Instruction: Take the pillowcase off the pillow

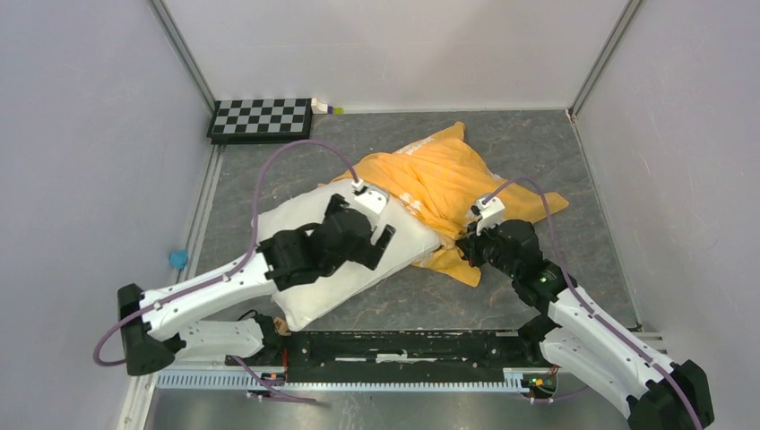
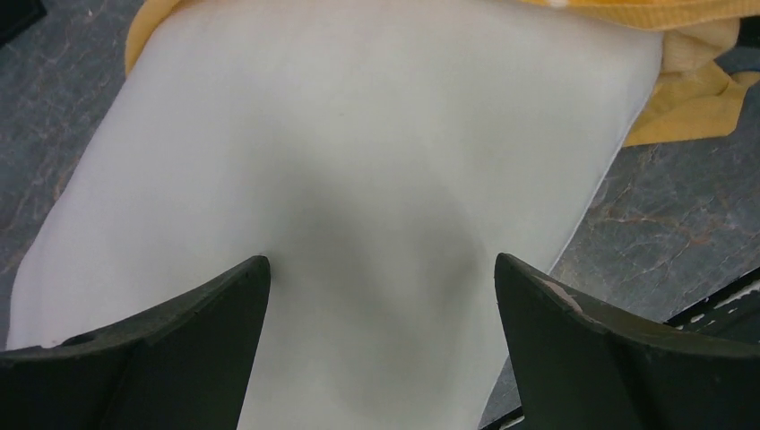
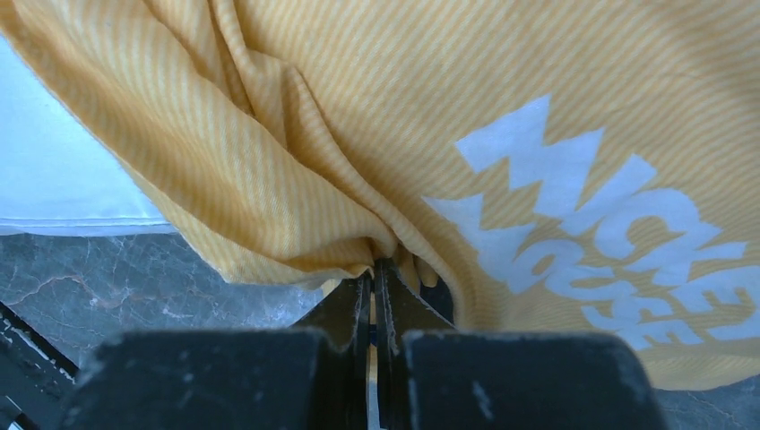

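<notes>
Right gripper [image 3: 375, 269] – jaws closed to a hairline gap, pinching a narrow fold of the orange-yellow pillowcase [image 3: 296, 107] right at the fingertips. The rest of the cover fans out ahead of and above those tips, with the white lettering just to their right. Left gripper [image 2: 381, 264] – jaws spread wide and holding nothing. It is poised over the bare near half of the white pillow [image 2: 358, 134], which fills the space between and ahead of its fingers. Whether the fingers press into the stuffing cannot be told from these views.

The far end of the pillow appears sheathed, lying beyond the left fingertips, so the removal is judged partly done.

Likely failures:
- The pinch takes only a thin fold at the extreme tips, so a firm pull could slide the cloth out.
- If the left jaws are not bearing down, pillow and cover would probably travel together across the table [image 1: 538, 152] rather than separate.
- Gathered cloth ahead of the right tips may bunch around the plump far corner and jam.
</notes>
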Robot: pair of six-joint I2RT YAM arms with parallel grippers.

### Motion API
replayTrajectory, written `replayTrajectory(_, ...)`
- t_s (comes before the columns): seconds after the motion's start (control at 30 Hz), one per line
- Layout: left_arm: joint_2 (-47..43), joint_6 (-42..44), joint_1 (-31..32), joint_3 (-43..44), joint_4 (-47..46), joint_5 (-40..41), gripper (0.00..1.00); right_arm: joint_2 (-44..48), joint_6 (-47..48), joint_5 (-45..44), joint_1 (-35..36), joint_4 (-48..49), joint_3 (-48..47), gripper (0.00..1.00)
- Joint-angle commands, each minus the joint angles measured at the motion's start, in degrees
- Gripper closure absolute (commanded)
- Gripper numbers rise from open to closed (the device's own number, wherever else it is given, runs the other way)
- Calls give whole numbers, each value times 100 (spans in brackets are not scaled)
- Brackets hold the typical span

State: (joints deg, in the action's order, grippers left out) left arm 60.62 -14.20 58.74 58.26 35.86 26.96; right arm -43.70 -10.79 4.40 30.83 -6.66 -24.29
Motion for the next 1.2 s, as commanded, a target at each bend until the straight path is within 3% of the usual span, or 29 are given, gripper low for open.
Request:
replayTrajectory(0.0,444,436,702,572,164,1143,0,220,76,78,-16,190,-182,100)
replayTrajectory(0.37,1667,372,922,630,98,1178,0,302,-1,200,-14,233,-216,100)
replayTrajectory(0.47,2121,-105,893,716,403,1662,0,266,-32,251,-16,246,-243,100)
replayTrajectory(0.57,2265,-486,671,690,610,1497,0,243,-56,246,-15,246,-267,100)
replayTrajectory(0.6,2213,-519,587,591,521,1337,4,240,-71,229,-18,249,-281,100)
replayTrajectory(0.67,2007,-603,406,298,299,1104,28,232,-90,140,-16,247,-270,100)
replayTrajectory(0.73,1669,-733,253,-6,88,1078,61,220,-125,-19,-16,252,-247,100)
replayTrajectory(0.77,1429,-823,219,-147,-27,1178,85,220,-152,-132,-18,257,-219,100)
replayTrajectory(0.8,1196,-904,198,-322,-114,1293,97,216,-171,-327,-16,262,-189,100)
replayTrajectory(0.97,-252,-1305,-138,-1008,-323,1509,98,-17,-556,-2252,-23,-146,-191,100)
replayTrajectory(1.07,-1181,-1629,-761,-1120,50,837,98,-311,-849,-3329,-92,-554,-376,100)
replayTrajectory(1.17,-1992,-1757,-1263,-1235,364,844,98,-154,-1083,-3774,-268,-583,-319,100)
